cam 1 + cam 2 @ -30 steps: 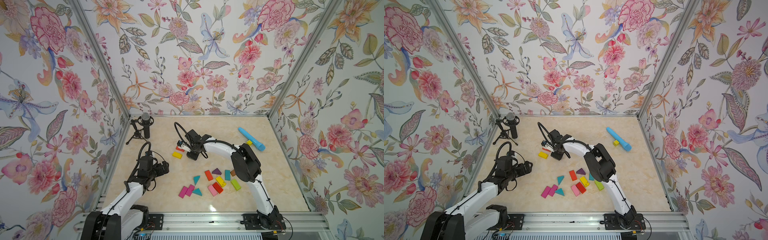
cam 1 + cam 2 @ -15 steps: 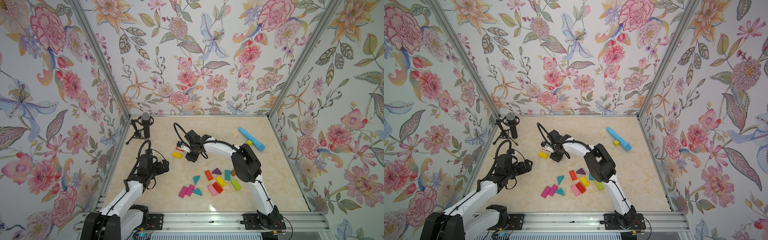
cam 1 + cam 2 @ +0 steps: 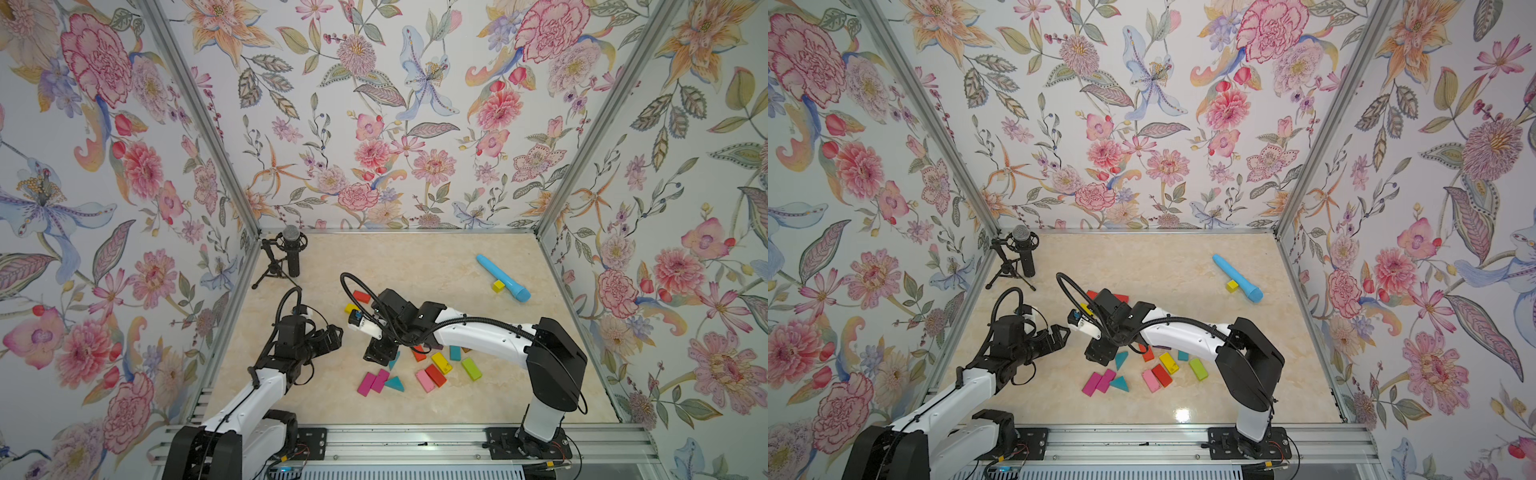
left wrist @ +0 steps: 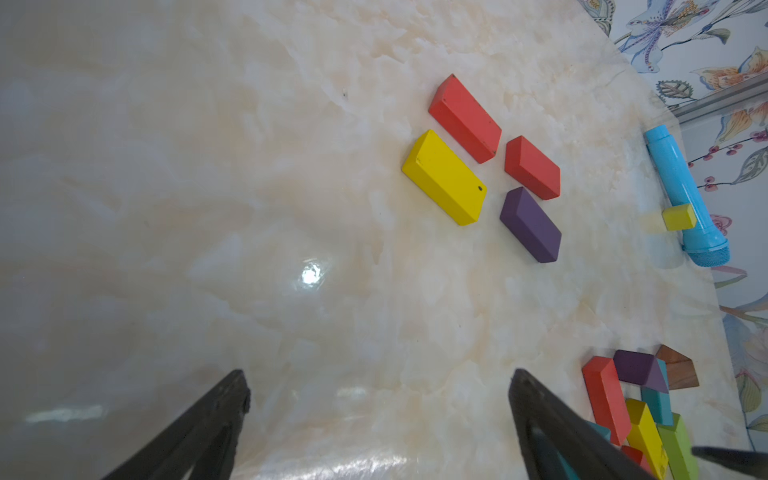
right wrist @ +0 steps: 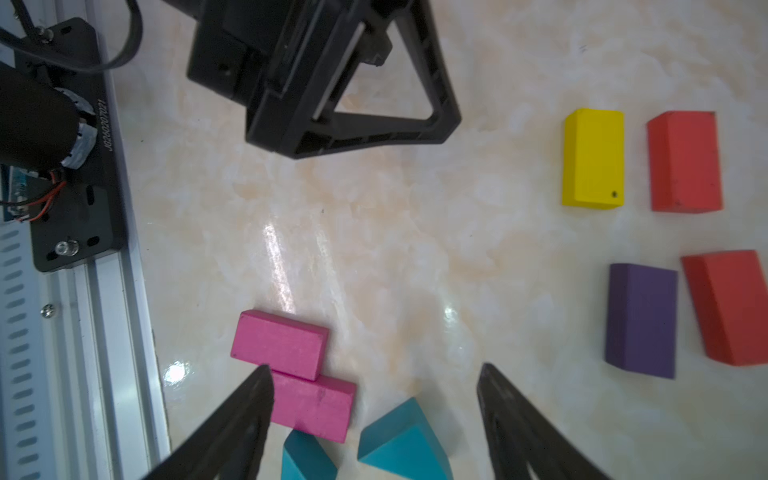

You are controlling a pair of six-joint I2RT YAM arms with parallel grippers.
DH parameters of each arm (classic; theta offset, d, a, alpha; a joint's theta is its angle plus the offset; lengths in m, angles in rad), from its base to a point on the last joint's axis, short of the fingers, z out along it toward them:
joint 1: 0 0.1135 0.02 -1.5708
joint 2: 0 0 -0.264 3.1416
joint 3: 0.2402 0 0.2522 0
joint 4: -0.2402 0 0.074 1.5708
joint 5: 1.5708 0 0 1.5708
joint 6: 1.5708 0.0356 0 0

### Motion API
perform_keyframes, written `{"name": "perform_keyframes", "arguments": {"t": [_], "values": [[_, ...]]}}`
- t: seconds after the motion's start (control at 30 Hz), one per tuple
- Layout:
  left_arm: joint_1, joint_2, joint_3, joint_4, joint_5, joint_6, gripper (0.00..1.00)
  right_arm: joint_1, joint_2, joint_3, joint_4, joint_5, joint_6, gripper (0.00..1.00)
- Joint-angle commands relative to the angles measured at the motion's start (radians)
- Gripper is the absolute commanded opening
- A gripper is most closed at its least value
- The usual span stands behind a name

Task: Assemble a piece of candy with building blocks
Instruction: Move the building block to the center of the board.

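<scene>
On the marble table (image 3: 419,257), in both top views, most of the building blocks (image 3: 434,370) lie in a loose cluster toward the front rail (image 3: 415,436), partly under the right arm. Two magenta bricks (image 3: 372,382) sit side by side with a teal wedge (image 3: 394,384) against them, then pink, red, yellow and green pieces. A red brick (image 3: 361,296) and a yellow brick (image 3: 351,308) show farther back, beside the right arm's wrist. The right gripper (image 3: 379,356) points down at the cluster's edge nearest the left arm. The left gripper (image 3: 336,334) hovers near it over bare table. A light-blue tube (image 3: 503,277) lies well apart toward the back right corner, with a small yellow cube (image 3: 498,286) just beside it. A microphone (image 3: 291,249) stands in the back left corner.

In the left wrist view, the left gripper's fingers (image 4: 208,428) stand wide apart with only bare marble between them, so it is released and carries nothing. Beyond them four bricks lie flat in a two-by-two group, close but apart: the yellow one, two red, and a purple brick (image 4: 530,224).

In the right wrist view, the right gripper's fingers (image 5: 245,415) are spread and grasp nothing. A second teal wedge (image 5: 403,436) lies on the table in the gap, touching neither finger. One fingertip overlaps the magenta bricks in this view; whether it touches them cannot be told.
</scene>
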Motion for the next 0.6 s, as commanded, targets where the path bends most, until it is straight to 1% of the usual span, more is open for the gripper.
{"name": "perform_keyframes", "arguments": {"t": [0.0,0.1,0.2,0.27,0.43,0.57], "values": [[0.030,-0.035,-0.056,0.076,0.063,-0.099,0.99,0.012,0.010,-0.089,0.087,-0.084,0.058,0.79],[0.061,-0.079,-0.055,0.013,0.037,-0.081,0.99,0.043,0.018,-0.128,0.140,-0.123,0.046,0.80],[0.096,-0.109,-0.066,-0.013,0.024,-0.078,0.99,0.071,0.056,-0.118,0.157,-0.112,0.027,0.81],[0.117,-0.106,-0.079,-0.001,0.035,-0.088,0.99,0.092,0.091,-0.095,0.156,-0.097,0.007,0.82],[0.128,-0.085,-0.101,0.037,0.041,-0.114,0.99,0.128,0.134,-0.084,0.155,-0.097,-0.038,0.82],[0.143,-0.074,-0.099,0.026,0.045,-0.095,0.99,0.142,0.142,-0.102,0.154,-0.077,-0.067,0.81]]}}
